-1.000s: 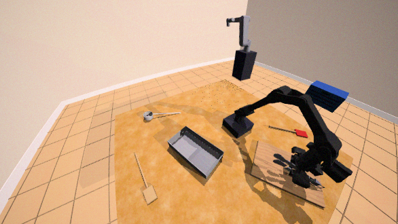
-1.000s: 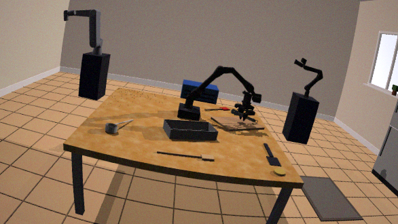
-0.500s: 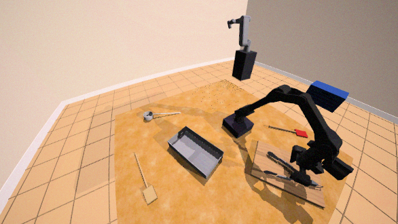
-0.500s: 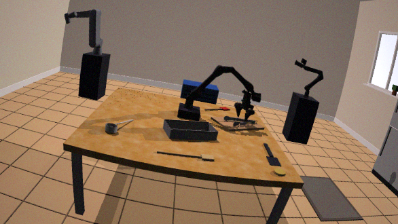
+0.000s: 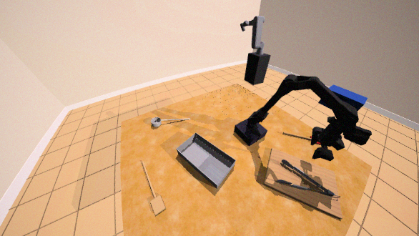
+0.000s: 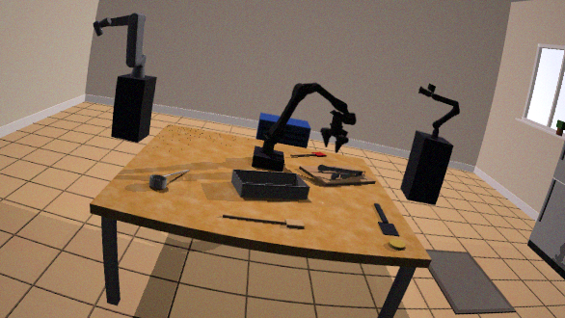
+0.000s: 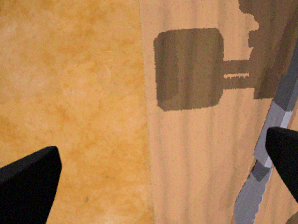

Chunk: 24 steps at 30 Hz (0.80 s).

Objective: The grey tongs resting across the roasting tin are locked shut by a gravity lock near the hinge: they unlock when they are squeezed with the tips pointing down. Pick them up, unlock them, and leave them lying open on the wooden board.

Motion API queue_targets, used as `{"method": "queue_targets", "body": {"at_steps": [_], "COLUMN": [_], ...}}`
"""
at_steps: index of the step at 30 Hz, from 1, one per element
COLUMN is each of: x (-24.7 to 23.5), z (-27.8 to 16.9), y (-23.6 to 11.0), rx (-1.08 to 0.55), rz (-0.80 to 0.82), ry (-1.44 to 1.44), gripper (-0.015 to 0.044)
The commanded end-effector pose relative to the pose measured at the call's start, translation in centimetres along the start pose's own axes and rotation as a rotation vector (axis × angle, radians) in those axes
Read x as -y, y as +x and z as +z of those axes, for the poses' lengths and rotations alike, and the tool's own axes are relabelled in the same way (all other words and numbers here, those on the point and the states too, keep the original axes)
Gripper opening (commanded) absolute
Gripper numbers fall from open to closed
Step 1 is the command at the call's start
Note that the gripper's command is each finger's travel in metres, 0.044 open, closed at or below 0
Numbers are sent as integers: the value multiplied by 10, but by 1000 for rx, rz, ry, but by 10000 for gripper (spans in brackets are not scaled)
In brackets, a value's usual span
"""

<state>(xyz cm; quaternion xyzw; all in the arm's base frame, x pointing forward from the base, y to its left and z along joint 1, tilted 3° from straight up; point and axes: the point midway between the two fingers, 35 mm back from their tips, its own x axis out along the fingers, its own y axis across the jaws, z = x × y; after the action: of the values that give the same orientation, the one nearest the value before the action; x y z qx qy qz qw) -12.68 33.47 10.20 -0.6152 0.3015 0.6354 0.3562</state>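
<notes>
The grey tongs (image 5: 302, 173) (image 6: 334, 170) lie on the wooden board (image 5: 274, 156) (image 7: 185, 150), their two arms spread apart in a V. The arms meet at the right end in the top view; their free ends point left. Part of one arm shows at the right of the wrist view. My gripper (image 5: 320, 146) (image 6: 332, 146) (image 7: 165, 148) is open and empty, raised above the board and apart from the tongs. The roasting tin (image 5: 197, 171) (image 6: 272, 193) stands beside the board with no tongs across it. The lock near the hinge is too small to make out.
A red-headed utensil (image 6: 318, 154) lies behind the board. A small pan (image 5: 156, 122) (image 6: 158, 181) lies to the left of the tin, and a wooden spatula (image 5: 157, 204) (image 6: 295, 224) lies in front of it. A black spatula (image 6: 388, 227) and a yellow disc (image 6: 397, 244) lie near the table's edge. A blue box (image 6: 299, 132) stands behind.
</notes>
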Motion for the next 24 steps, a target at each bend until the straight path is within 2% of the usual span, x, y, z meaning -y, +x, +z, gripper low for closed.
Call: {"method": "queue_targets", "body": {"at_steps": [1,8,24], "x": [-4,-1,-1], "z": [-5,-4,-5], "y": [-2,-49,-51], "rx": [-15,-1,0], "rz": [-3,0,0], "ry": [11,0,0], "gripper": [440,440,440]}}
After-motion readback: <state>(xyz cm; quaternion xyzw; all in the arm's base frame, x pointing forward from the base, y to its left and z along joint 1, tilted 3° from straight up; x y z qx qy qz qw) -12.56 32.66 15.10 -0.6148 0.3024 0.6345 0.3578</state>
